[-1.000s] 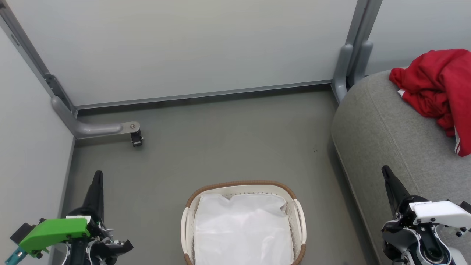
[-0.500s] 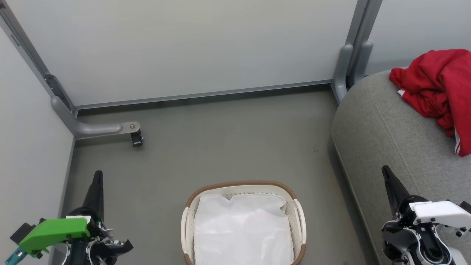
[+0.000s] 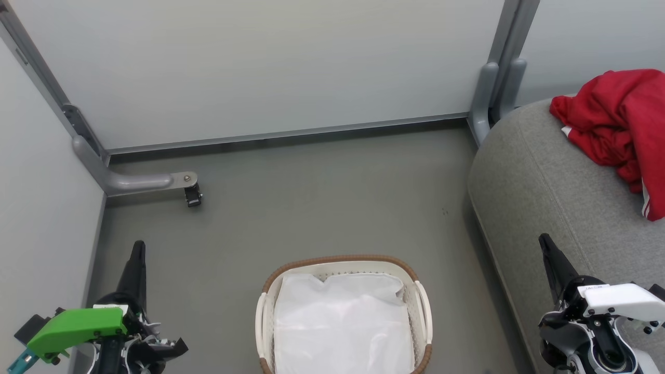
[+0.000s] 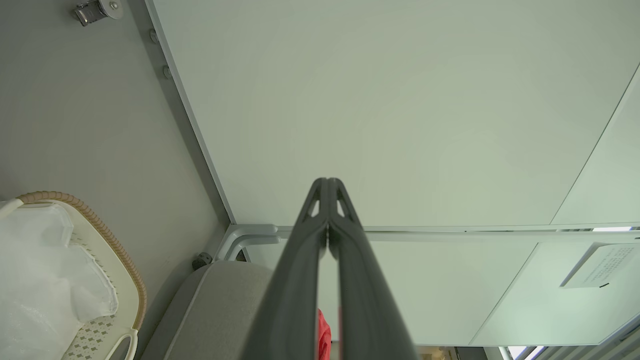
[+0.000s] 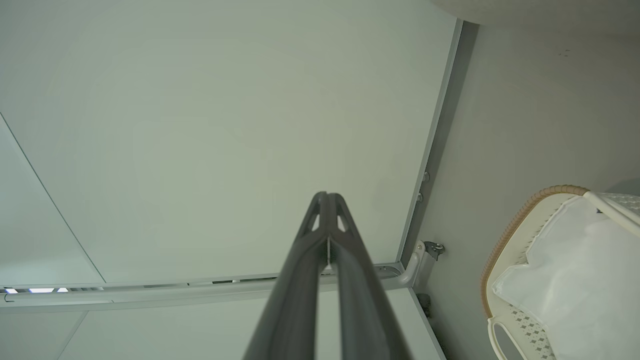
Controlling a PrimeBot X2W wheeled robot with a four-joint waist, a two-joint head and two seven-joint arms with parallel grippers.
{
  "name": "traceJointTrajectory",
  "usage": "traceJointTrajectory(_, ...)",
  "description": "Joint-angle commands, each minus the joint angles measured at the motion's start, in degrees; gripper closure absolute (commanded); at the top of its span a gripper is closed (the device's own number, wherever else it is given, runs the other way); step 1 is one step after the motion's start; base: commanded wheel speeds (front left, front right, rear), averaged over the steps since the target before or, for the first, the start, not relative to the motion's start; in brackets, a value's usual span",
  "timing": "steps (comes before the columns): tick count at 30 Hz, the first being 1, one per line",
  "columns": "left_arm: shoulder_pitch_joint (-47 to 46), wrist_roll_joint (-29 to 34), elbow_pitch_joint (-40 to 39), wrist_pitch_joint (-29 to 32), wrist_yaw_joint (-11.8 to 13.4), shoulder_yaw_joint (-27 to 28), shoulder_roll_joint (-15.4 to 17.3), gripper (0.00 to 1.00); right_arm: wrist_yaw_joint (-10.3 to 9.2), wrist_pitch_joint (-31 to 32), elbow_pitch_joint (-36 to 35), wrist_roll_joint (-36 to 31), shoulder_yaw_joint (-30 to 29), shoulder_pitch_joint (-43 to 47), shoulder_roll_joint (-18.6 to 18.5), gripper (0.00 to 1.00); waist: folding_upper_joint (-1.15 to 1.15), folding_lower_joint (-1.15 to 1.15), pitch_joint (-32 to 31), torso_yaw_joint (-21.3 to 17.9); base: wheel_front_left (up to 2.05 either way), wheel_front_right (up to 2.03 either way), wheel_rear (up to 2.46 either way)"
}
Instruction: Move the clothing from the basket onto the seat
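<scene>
The red clothing lies bunched on top of the grey seat at the right; a sliver of the clothing shows between my left fingers in the left wrist view. The cream basket with its brown rim stands on the floor at bottom centre and holds just a white liner sheet. My left gripper is shut and holds nothing, left of the basket. My right gripper is shut with nothing in it, in front of the seat's side. The basket appears in both wrist views.
Pale partition walls close the space behind and to the left. A grey bracket with a small caster sits on the floor at the left wall. A grey post stands beside the seat. Open grey floor lies between basket and wall.
</scene>
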Motion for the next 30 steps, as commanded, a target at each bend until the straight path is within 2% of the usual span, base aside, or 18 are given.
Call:
traceJointTrajectory(1, -0.5, -0.1, -0.1, 0.2, -0.3, 0.2, 0.0, 1.00, -0.02, 0.1, -0.2, 0.2, -0.1, -0.5, -0.3, 1.00, 0.00, 0.00, 0.0, 0.0, 0.00, 0.00, 0.00)
traceJointTrajectory(30, -0.5, -0.1, -0.1, 0.2, -0.3, 0.2, 0.0, 1.00, -0.02, 0.1, -0.2, 0.2, -0.1, -0.5, -0.3, 1.00, 0.00, 0.00, 0.0, 0.0, 0.00, 0.00, 0.00)
